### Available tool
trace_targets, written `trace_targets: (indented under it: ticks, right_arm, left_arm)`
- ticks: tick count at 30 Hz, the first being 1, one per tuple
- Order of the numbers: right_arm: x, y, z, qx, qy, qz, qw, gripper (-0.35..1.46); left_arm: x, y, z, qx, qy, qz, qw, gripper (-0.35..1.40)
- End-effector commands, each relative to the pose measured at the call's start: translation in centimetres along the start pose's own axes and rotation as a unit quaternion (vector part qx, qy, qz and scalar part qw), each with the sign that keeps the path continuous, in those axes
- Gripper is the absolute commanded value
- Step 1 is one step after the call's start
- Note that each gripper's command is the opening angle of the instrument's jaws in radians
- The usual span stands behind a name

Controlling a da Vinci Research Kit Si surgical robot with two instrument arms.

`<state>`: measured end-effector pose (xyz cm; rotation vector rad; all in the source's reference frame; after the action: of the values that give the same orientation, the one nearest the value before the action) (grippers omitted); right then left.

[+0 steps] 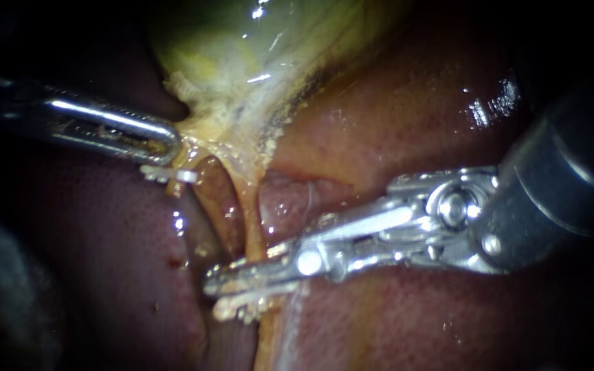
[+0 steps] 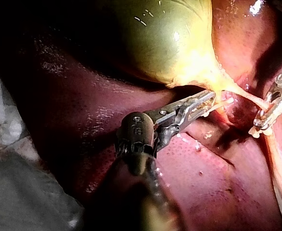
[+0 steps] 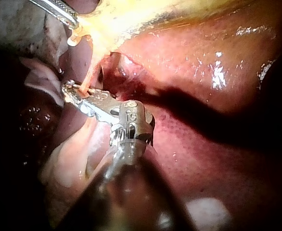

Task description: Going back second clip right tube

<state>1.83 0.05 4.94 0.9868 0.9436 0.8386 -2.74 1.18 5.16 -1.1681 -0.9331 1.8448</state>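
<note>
Since the right instrument [image 1: 238, 292] has its claw closed with no gap showing, the right tube [image 1: 247, 220] is pinched between the two halves, as far as I can see. Pale bit [image 1: 238, 310] at the near half: clip or claw, can't tell.

Tube is thin, soft, wet and yellow, strung from the gallbladder [image 1: 242, 55]. Likely light and slippery, and would tear if dragged sideways. Judgement: let go of it, and back the claw off along its own shaft, clear of the strand.

Darker strand [image 1: 214, 203] sits just left of the tube. Left instrument [image 1: 168, 145] has its claw clamped on the gallbladder at the neck, and looks to hold the tube stretched. White bit [image 1: 173, 175] just under it, unclear what.

Liver [image 1: 393, 117] lies all round: glossy, soft, probably marks easily. Room is tight, and the open way out is right.
</note>
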Motion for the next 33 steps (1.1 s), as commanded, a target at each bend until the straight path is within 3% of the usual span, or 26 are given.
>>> trace_targets:
  ticks: [1,3,7,10,16,22,28,33]
  right_arm:
    - [-0.01,0.01,0.0,0.001,-0.003,-0.01,0.9999,-0.35]
    - [-0.02,0.02,0.0,0.008,-0.008,-0.025,0.9996,-0.34]
    - [-0.03,0.0,0.03,0.012,-0.005,-0.091,0.9958,0.19]
    - [-0.06,0.02,0.06,0.021,-0.002,-0.098,0.995,0.32]
    - [-0.15,0.11,0.12,0.027,0.004,-0.102,0.9944,0.41]
    - [-0.26,0.32,0.18,0.026,0.006,-0.133,0.9907,0.44]
    - [-0.29,0.46,0.17,-0.001,0.02,-0.198,0.9799,0.49]
    - [-0.32,0.51,0.07,-0.022,0.014,-0.251,0.9676,0.49]
  left_arm:
    - [0.0,0.0,0.0,0.0,0.0,0.0,1.0,-0.35]
    - [0.0,0.0,0.0,0.0,0.0,0.0,1.0,-0.35]
    - [-0.01,0.0,0.0,0.0,0.0,0.0,1.0,-0.35]
    - [-0.01,0.0,0.0,0.0,0.0,0.0,1.0,-0.35]
    - [-0.01,0.0,0.0,0.0,0.0,0.0,1.0,-0.35]
    - [-0.01,-0.01,0.01,0.0,0.0,0.001,1.0,-0.35]
    - [-0.02,-0.01,0.01,0.0,0.0,0.001,1.0,-0.35]
    - [-0.02,-0.01,0.01,0.0,0.0,0.001,1.0,-0.35]
